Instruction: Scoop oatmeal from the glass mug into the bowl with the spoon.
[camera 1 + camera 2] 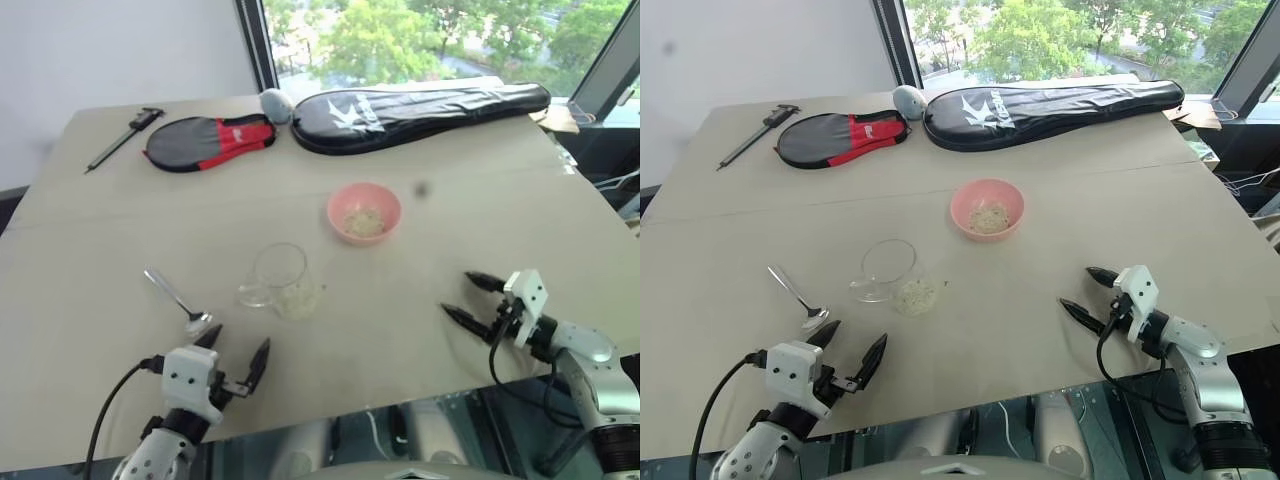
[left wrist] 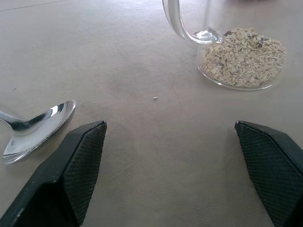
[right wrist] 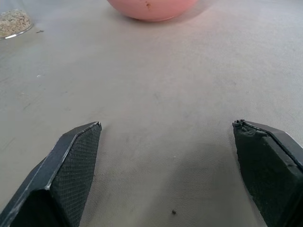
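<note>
The glass mug (image 1: 281, 279) stands on the table with pale oatmeal (image 2: 242, 57) at its bottom and its handle toward my left side. The pink bowl (image 1: 364, 212) behind it holds a little oatmeal too. A silver spoon (image 1: 178, 300) lies flat on the table left of the mug, its bowl end close to my left gripper (image 1: 236, 354). That gripper is open and empty, near the front edge below the mug. My right gripper (image 1: 468, 299) hovers open and empty at the front right, pointing toward the mug and bowl.
Two racket bags lie at the far side: a black and red one (image 1: 210, 141) and a long black one (image 1: 420, 104). A black caliper-like tool (image 1: 124, 136) rests at the far left. The table's front edge (image 1: 350, 415) runs just below my grippers.
</note>
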Robot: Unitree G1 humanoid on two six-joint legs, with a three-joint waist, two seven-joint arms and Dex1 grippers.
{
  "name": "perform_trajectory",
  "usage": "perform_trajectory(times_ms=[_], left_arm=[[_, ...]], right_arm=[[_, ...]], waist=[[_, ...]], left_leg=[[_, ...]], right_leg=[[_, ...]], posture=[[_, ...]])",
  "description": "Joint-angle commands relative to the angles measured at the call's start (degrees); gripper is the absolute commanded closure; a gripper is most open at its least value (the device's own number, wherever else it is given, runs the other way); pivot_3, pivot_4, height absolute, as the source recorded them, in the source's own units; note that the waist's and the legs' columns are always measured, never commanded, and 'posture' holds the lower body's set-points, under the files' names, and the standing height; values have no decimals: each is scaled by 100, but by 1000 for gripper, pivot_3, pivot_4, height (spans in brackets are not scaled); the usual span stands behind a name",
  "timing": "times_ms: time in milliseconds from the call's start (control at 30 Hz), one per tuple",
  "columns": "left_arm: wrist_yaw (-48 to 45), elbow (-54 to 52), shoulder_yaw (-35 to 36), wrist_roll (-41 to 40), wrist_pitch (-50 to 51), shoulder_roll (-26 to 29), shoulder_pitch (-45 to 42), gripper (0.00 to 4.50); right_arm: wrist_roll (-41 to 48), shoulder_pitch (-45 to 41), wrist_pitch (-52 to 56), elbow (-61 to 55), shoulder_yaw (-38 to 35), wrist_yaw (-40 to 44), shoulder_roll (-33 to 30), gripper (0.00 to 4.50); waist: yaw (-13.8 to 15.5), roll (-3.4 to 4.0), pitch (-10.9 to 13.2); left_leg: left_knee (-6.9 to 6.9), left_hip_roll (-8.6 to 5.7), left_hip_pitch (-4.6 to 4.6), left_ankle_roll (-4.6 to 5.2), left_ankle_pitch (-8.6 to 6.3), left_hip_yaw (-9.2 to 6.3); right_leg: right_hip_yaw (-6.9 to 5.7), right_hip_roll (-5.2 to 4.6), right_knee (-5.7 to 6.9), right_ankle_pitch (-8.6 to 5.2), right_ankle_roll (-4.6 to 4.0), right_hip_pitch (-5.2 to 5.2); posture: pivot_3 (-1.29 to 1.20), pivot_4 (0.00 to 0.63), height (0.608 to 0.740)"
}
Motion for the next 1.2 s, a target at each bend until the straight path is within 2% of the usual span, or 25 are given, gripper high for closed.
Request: perform_trajectory(times_ms=[33,700,867,1067,1200], left_arm=[[60,14,30,76,-172,-80,161,8],[101,283,-162,287,-433,-260,30,8],[538,-60,-3,373,-313,-526,176,8],[1017,-926,117,378,-9,-893,737,8],[1495,-1363,457,293,571,-1079,643,8]], right_arm=[[34,14,30,7,-64,102,-96,0],[-65,-343,-216,496,20,283,-47,0],[-137,-342,-366,451,139,442,-73,0],[49,-117,65,-563,423,829,-406,0],[605,-166,762,-1442,414,947,-551,0]], waist=[[0,0,0],[-3,0,0],[-2,0,1],[-6,-11,15],[6,-13,29]], left_leg=[[0,0,0,0,0,0],[0,0,2,1,0,4],[1,0,3,1,0,4],[-3,4,-5,3,-2,3],[0,4,-12,3,-3,-2]], right_leg=[[0,0,0,0,0,0],[2,1,-1,0,1,1],[1,0,1,1,1,1],[0,0,-7,0,1,-3],[-5,-1,-7,0,1,-7]], posture=[[0,150,740],[0,150,740],[0,150,740],[0,150,740],[0,150,740]])
